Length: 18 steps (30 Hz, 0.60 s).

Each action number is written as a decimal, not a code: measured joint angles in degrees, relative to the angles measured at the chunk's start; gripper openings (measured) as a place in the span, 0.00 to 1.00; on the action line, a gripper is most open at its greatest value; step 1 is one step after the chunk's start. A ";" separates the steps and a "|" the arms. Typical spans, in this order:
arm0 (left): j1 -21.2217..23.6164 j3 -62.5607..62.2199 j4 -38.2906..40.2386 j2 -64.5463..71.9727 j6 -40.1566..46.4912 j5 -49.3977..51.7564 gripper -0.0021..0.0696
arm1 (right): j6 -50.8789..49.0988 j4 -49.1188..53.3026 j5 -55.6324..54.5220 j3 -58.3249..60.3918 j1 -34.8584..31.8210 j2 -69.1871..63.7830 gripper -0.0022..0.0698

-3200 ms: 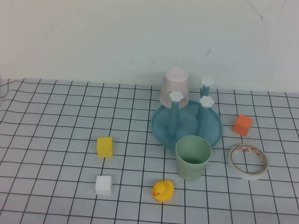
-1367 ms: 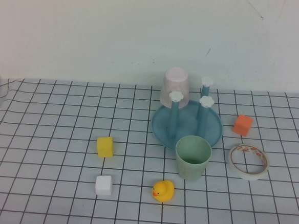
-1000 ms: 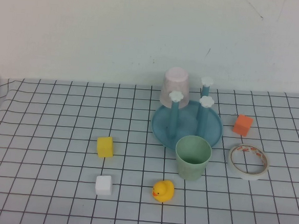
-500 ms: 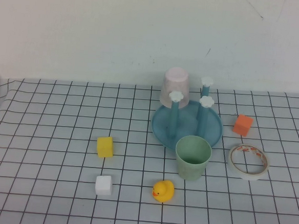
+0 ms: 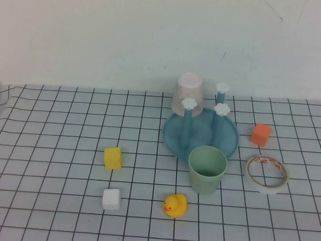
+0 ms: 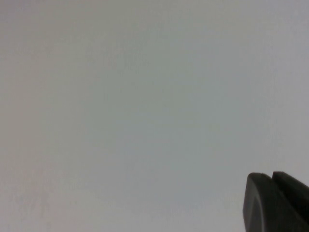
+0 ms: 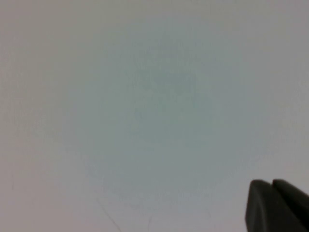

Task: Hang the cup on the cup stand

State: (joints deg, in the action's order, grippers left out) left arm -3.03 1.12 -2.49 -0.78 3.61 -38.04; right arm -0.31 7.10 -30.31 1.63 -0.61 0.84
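Zero progress: mint-green cup (image 5: 206, 169) upright on bench (image 5: 48, 146), just in front of cup stand (image 5: 175, 137), unhung. Left gripper (image 6: 276, 202) and right gripper (image 7: 276, 205) moving, off bench, jaws closed, empty.

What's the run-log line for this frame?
left gripper: shut, off table | right gripper: shut, off table | cup: upright, unhung, before cup stand | pink cup: inverted on peg

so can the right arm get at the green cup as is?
Probably yes: the cup stands upright, apart from the duck and tape. Right gripper and left gripper are shut, off the table.
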 joint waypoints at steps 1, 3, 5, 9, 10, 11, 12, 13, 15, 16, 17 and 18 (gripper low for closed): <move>0.00 0.00 0.00 0.00 0.00 -0.60 0.03 | -0.22 0.00 -1.02 0.00 0.00 0.00 0.03; 0.00 0.00 0.00 0.00 0.00 -1.12 0.03 | -0.49 -0.11 -1.96 0.00 0.00 0.00 0.03; 0.00 0.00 0.00 0.00 0.00 -1.68 0.03 | -0.64 -1.47 -1.96 0.00 0.00 0.00 0.03; 0.00 -1.07 0.00 0.00 0.24 -0.57 0.03 | 1.21 -6.73 -2.02 -0.30 0.00 0.00 0.03; 0.00 -2.65 -0.11 0.00 0.80 1.85 0.03 | 2.84 -8.70 -1.23 -0.95 0.00 0.00 0.03; 0.00 -4.80 -0.11 0.00 1.09 3.80 0.03 | 4.87 -10.48 -0.35 -2.02 0.00 0.00 0.03; 0.00 -7.35 -0.11 0.00 1.89 6.67 0.03 | 6.47 -11.93 0.44 -3.16 0.00 0.00 0.03; 0.00 -10.09 0.03 0.00 2.85 9.91 0.03 | 8.26 -12.88 1.54 -4.80 0.00 0.00 0.03; 0.00 -15.19 0.73 0.00 4.43 16.21 0.03 | 10.61 -13.80 3.84 -7.96 0.00 0.00 0.03; 0.00 -17.96 1.14 0.33 5.00 19.76 0.03 | 11.38 -14.10 5.11 -9.81 0.00 -0.34 0.03; 0.00 -20.09 1.40 1.12 5.34 22.52 0.03 | 11.86 -14.20 6.48 -11.70 0.00 -1.00 0.03; 0.00 -22.56 1.53 2.31 5.58 25.79 0.03 | 12.23 -14.20 7.62 -13.62 0.00 -1.80 0.03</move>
State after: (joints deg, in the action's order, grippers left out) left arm -3.03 -21.44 -0.95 1.53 9.19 -12.26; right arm 11.91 -7.10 -22.69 -12.00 -0.61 -0.96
